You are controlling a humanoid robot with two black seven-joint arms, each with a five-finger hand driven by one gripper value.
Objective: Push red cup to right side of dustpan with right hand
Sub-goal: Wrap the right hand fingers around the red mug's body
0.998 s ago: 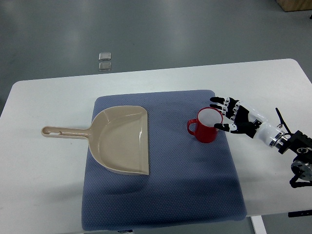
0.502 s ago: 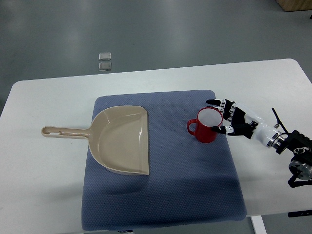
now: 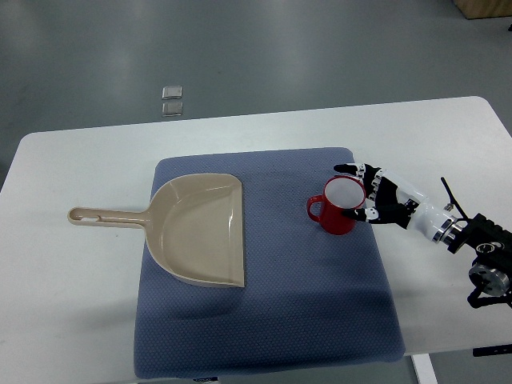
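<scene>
A red cup (image 3: 337,206) stands upright on the blue mat (image 3: 264,312), its handle pointing left toward the beige dustpan (image 3: 197,230). The dustpan lies on the mat's left half, its handle sticking out left over the white table. A wide gap of mat separates cup and dustpan. My right hand (image 3: 366,194) comes in from the right edge, its fingers (image 3: 349,170) spread and holding nothing, reaching around the cup's right side. The left arm is not in view.
The white table (image 3: 80,160) carries the mat. The table's right and near edges are close to my right forearm (image 3: 472,240). Grey floor lies beyond the far edge, with a small metal floor plate (image 3: 172,101).
My right hand has moved left, closing in around the cup's right side. The cup and dustpan have barely shifted.
</scene>
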